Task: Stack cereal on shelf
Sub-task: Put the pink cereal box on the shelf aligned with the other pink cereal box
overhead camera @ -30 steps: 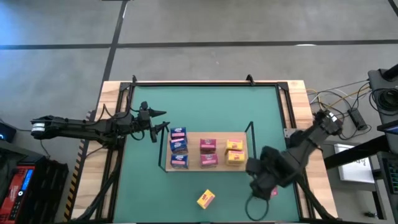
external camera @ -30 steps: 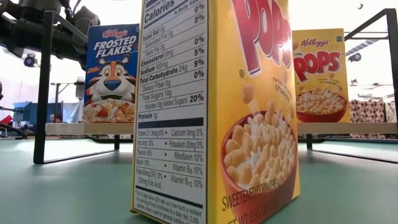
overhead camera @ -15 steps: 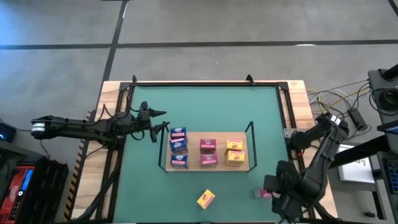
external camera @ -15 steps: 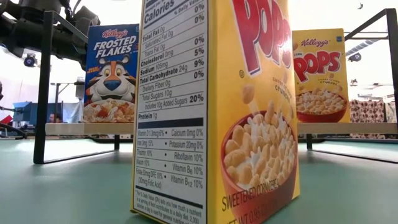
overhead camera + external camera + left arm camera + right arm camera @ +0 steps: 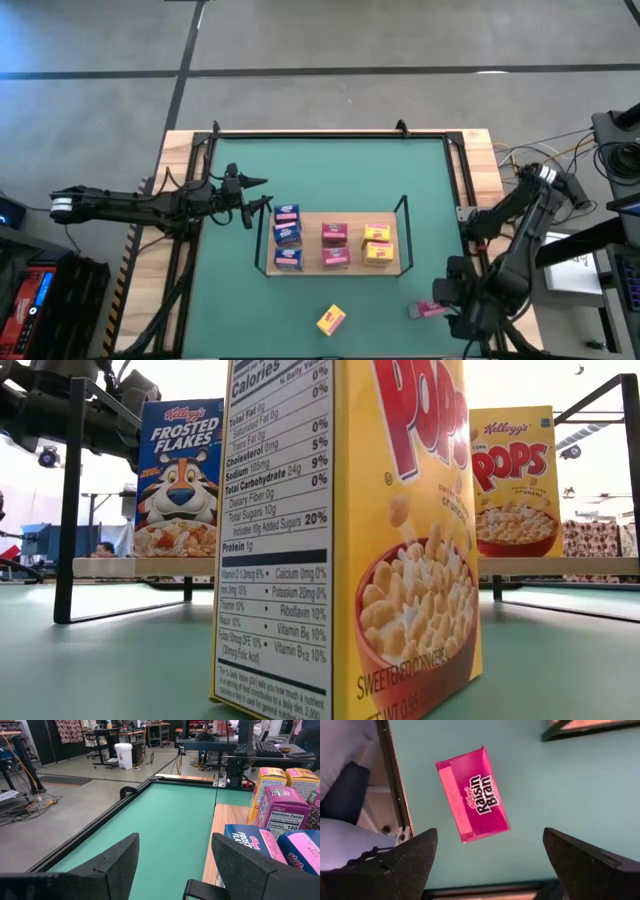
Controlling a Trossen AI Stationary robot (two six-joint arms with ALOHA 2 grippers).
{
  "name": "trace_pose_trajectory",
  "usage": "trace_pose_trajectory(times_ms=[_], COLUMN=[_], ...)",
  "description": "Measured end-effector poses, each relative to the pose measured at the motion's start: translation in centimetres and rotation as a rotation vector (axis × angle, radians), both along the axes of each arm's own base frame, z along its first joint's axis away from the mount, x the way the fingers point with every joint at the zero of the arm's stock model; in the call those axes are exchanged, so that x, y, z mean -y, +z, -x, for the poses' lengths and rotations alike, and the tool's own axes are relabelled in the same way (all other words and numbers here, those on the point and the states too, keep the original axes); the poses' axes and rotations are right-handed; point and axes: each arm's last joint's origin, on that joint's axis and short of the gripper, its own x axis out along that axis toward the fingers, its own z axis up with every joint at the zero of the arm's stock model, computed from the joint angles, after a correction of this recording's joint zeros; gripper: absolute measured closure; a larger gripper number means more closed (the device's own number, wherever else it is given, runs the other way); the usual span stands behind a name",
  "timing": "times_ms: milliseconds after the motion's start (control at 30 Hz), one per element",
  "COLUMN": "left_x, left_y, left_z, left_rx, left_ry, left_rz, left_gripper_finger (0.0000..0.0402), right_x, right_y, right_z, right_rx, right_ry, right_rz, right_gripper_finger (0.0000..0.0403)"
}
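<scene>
I have the right gripper (image 5: 487, 865) hanging spread wide and empty over a pink box (image 5: 432, 309) that stands upright on the green table (image 5: 330, 170), off the shelf's (image 5: 310, 225) right front corner. Its top faces up, which gives me its long sides to pinch from above. The shelf itself carries boxes standing in three rows, blue (image 5: 287, 225) at its left, pink (image 5: 334, 234) in the middle and yellow (image 5: 377, 240) at its right. A loose yellow box (image 5: 332, 319) stands in front of the shelf.

The left gripper (image 5: 175, 862) waits just outside the shelf's left rail (image 5: 258, 235), jaws part open and holding nothing.

Room is tight for the pink box, which I think stands close to the table's right border. The shelf's corner post (image 5: 404, 206) stands between it and the rows, so it would have to be lifted over the rail.
</scene>
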Motion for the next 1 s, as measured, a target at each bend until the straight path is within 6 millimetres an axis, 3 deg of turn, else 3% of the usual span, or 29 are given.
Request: trace_pose_trajectory(times_ms=[233, 700, 1000], left_x=[0.0, 0.0, 0.0], left_y=[0.0, 0.0, 0.0], left_z=[0.0, 0.0, 0.0], left_rx=[0.0, 0.001, 0.001], left_ry=[0.0, 0.0, 0.0], left_rz=[0.0, 0.0, 0.0], left_gripper_finger=[0.0168, 0.0168, 0.0168], right_x=[0.9, 0.3, 0.3], right_y=[-2.3, -4.3, -5.1], right_z=[0.5, 0.0, -0.2], right_rx=[0.064, 0.145, 0.198], right_ry=[0.093, 0.21, 0.197], right_rz=[-0.047, -0.045, -0.043], right_gripper_finger=[0.0051, 0.0051, 0.0054])
